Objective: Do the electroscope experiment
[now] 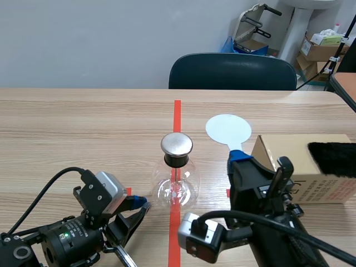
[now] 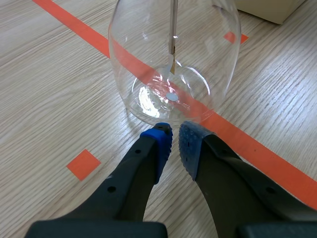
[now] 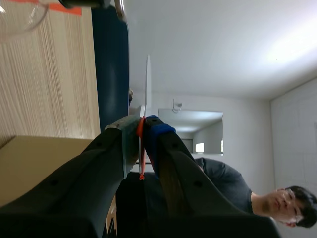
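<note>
The electroscope, a clear glass flask with a round metal cap, stands on the red tape line at mid table. Inside the flask a thin metal rod with foil hangs down. My left gripper lies low on the table, its blue pads shut together right against the flask's base. My right gripper is shut on the handle of a white round paddle, held up just right of the cap. The paddle shows edge-on between the right fingers.
A cardboard box with a black fur piece on top sits at the right, close behind my right arm. A dark blue chair stands at the far table edge. A person is visible beyond the right gripper.
</note>
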Controlling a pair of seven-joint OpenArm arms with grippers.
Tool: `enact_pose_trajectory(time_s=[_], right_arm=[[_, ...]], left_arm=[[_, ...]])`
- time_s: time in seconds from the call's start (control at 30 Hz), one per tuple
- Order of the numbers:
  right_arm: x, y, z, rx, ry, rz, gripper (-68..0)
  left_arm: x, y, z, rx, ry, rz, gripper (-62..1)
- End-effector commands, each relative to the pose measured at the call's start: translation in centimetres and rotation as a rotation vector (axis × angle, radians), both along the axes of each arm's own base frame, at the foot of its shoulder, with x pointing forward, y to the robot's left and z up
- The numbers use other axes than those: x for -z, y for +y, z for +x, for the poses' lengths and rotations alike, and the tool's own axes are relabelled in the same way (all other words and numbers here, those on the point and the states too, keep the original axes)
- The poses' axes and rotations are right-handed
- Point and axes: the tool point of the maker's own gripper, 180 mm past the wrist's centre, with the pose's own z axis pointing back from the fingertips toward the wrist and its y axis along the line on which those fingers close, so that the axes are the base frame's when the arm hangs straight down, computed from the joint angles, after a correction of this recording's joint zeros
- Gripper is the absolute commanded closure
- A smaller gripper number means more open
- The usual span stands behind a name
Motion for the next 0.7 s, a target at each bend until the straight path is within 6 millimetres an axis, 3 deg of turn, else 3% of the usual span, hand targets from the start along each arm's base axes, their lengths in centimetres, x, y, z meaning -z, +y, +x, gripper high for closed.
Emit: enact_pose_trajectory(time_s=[0.0, 0.33, 0.67], right_arm=[[-1.2, -0.4, 0.5, 0.026, -0.036, 0.015, -0.8], [-1.3, -3.0, 1.0, 0.168, -0.041, 0.022, -0.8], [-1.3, -3.6, 1.1, 0.207, -0.042, 0.024, -0.9]], left_arm=[[-0.4, -0.4, -0.1, 0.000, -0.003, -0.025, -8.5], [-0.3, -0.4, -0.1, 0.000, -0.001, -0.022, -8.5], [-0.3, -0.4, -0.1, 0.000, -0.001, -0.022, -8.5]])
